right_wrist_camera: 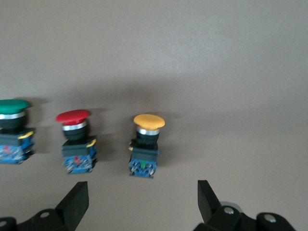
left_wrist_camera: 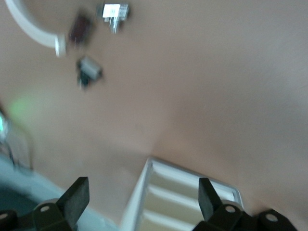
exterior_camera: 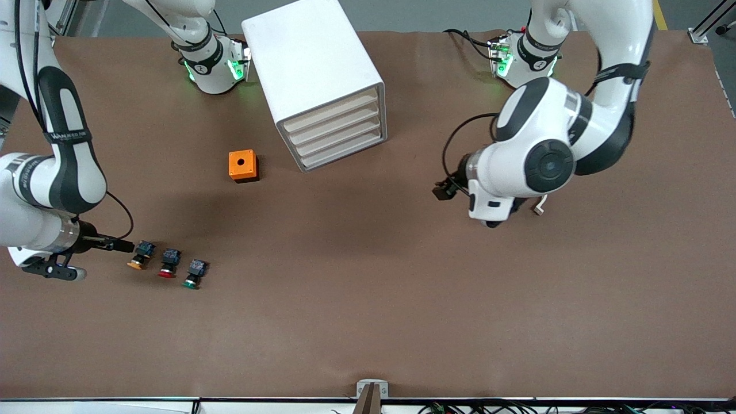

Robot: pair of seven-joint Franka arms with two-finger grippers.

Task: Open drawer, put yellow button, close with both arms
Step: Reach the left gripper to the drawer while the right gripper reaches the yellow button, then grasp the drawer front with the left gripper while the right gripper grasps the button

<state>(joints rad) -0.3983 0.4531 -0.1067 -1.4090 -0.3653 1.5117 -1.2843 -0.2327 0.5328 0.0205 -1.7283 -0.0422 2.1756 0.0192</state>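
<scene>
The right gripper hangs low by the table's edge at the right arm's end, fingers spread apart and empty. Just beside it lies the yellow button on its side, then the red button and the green button — a short row on the brown table. An orange box sits beside the white cabinet, whose top drawer is closed. The left gripper hovers over bare table toward the left arm's end — fingers apart, empty.
</scene>
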